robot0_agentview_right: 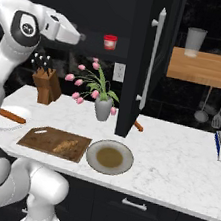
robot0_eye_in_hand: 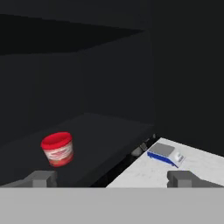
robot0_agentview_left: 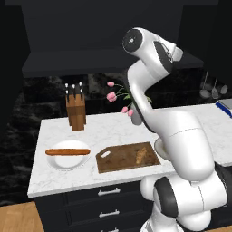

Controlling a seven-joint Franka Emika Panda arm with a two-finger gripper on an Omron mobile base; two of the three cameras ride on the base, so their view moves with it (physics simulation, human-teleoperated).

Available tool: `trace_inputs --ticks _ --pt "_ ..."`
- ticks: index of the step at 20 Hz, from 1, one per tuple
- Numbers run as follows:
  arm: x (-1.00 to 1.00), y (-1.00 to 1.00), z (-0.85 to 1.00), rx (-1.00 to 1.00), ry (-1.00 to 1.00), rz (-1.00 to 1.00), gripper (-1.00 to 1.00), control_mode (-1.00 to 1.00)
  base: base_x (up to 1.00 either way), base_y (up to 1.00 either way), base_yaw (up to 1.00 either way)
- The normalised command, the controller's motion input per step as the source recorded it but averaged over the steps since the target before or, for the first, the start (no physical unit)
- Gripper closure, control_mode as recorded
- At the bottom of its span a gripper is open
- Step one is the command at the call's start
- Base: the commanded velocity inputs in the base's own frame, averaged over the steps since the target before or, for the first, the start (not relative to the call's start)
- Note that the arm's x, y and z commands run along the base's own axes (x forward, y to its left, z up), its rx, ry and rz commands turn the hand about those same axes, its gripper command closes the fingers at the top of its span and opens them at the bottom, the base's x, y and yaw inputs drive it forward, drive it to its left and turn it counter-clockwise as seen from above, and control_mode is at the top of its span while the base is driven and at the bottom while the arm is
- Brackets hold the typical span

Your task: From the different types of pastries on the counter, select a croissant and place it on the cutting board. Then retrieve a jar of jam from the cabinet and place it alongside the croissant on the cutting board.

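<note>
We see the tool [robot0_eye_in_hand: 112, 178] spread wide and holding nothing, its two dark fingertips [robot0_eye_in_hand: 41, 178] standing well apart at the bottom of the hand view. It is raised level with the shelf of the black cabinet [robot0_agentview_right: 138, 46], and the jar of jam [robot0_eye_in_hand: 57, 149] stands upright on that dark shelf ahead of the tool and toward its left fingertip, not touched by either one. In the right base view the same red jar [robot0_agentview_right: 109, 42] sits on the shelf a little past the tool's tip. Far below the tool, on the white marble surface [robot0_agentview_right: 175, 163], the cutting board [robot0_agentview_left: 128, 157] lies flat with the croissant [robot0_agentview_left: 141, 154] resting on its right half. Left of the board a white plate [robot0_agentview_left: 68, 155] carries the long bread stick [robot0_agentview_left: 67, 152], and behind that stands a wooden knife block [robot0_agentview_left: 75, 111]. Right of the board, just beside it, a round grey-brown plate [robot0_agentview_right: 109, 157] lies on the surface, with a grey vase of pink tulips [robot0_agentview_right: 103, 107] behind it. Ahead of the tool's right fingertip, down on the surface, lies a small blue and grey scale [robot0_eye_in_hand: 165, 153].
</note>
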Motion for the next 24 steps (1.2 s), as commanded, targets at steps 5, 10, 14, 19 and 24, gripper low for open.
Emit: trace_inputs --ticks 5,10,14,19,24 --pt "0.04 -0.12 -0.37 -0.15 0.13 0.00 -1.00 -1.00 0.00 0.00 0.00" --pt "0.00 -0.05 -0.37 -0.17 -0.02 0.00 -1.00 -1.00 0.00 0.00 0.00" --pt "-0.01 -0.07 -0.10 -0.05 -0.18 -0.07 -1.00 -1.00 0.00 0.00 0.00" --pt "-0.01 -0.02 0.00 0.00 -0.03 -0.18 -1.00 -1.00 0.00 0.00 0.00" --pt "0.01 0.33 0.01 0.01 0.00 -0.24 -1.00 -1.00 0.00 0.00 0.00"
